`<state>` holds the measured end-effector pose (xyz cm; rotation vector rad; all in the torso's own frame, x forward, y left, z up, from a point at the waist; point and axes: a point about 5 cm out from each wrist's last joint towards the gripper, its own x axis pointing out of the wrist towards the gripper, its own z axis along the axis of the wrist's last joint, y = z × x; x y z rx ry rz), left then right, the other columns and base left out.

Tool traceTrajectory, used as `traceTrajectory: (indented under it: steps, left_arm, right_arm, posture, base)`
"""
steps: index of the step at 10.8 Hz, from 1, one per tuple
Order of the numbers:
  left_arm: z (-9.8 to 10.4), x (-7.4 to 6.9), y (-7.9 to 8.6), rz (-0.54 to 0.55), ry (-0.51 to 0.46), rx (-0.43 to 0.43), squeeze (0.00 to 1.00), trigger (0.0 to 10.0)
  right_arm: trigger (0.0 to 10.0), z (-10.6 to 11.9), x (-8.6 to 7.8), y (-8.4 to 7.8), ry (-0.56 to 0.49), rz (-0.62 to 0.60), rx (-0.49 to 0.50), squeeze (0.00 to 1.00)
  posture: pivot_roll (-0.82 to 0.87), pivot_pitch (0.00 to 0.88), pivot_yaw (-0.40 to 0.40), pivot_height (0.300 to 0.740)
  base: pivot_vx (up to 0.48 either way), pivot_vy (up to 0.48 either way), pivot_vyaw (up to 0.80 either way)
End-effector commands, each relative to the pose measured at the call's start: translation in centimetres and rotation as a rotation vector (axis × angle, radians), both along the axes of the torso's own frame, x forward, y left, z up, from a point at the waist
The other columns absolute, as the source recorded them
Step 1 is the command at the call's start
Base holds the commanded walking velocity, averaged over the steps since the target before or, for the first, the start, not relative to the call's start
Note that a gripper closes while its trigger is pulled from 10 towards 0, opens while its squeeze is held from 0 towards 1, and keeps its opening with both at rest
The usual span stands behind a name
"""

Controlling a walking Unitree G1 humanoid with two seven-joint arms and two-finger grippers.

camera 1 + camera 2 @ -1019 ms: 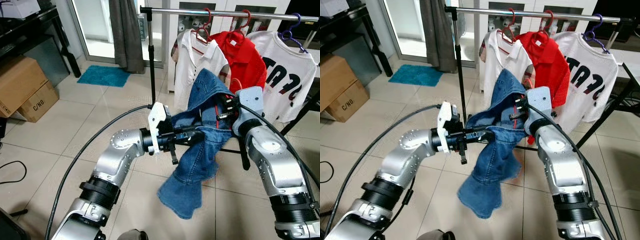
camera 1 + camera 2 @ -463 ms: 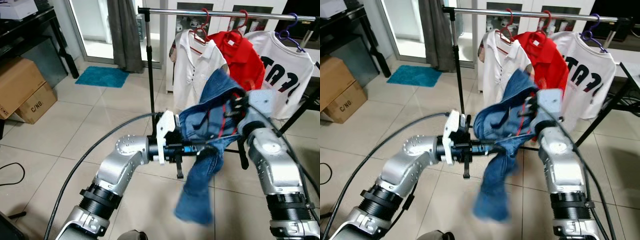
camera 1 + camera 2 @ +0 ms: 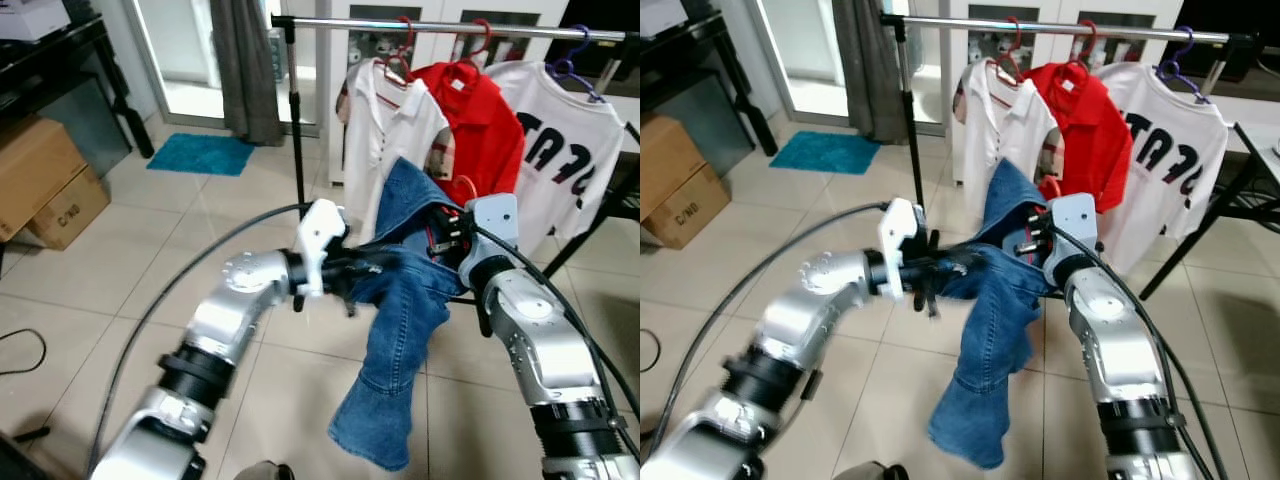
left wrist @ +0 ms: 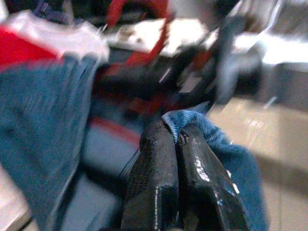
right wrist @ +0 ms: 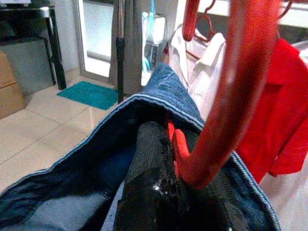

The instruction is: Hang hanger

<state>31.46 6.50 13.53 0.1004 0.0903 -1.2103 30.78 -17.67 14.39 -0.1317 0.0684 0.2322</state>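
Observation:
A blue denim top is partly on a red hanger [image 5: 245, 72] in front of my chest, one part hanging down toward the floor. My right gripper [image 3: 447, 228] is shut on the hanger just below its hook, with denim folded around the fingers [image 5: 149, 168]. My left gripper [image 3: 372, 268] reaches in from the left and is shut on an edge of the top [image 4: 192, 120]. The silver rail [image 3: 450, 24] runs across the top behind them. It carries a white polo [image 3: 395, 130], a red shirt [image 3: 485, 125] and a white printed T-shirt [image 3: 570, 140].
The rail's black upright [image 3: 296, 110] stands just behind my left gripper. Cardboard boxes [image 3: 40, 180] and a dark shelf sit at the far left, near a teal mat [image 3: 200, 153] and a grey curtain [image 3: 245, 70]. A black table leg [image 3: 590, 225] slants at the right.
The hanging part of the denim top has swung and now hangs straighter and longer. My left gripper has moved slightly, still gripping the denim. My right gripper keeps its hold on the hanger.

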Motion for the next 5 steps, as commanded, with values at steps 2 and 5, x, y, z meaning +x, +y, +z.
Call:
traceTrajectory:
  steps: [2,5]
  left_arm:
    - [-4.1,0.2,1.8,0.077,0.032,0.278,0.00,0.0]
    - [-6.8,0.1,1.0,0.125,0.033,0.374,0.00,0.0]
  right_arm:
    - [10.0,2.3,-0.7,0.0,-0.037,0.111,-0.023,0.00]
    - [10.0,3.7,-1.3,0.2,-0.047,0.177,-0.023,0.00]
  posture:
    - [-0.18,0.000,0.072,0.740]
    - [-0.19,0.000,0.075,0.740]
  base:
    - [0.000,0.000,0.00]
    - [0.000,0.000,0.00]
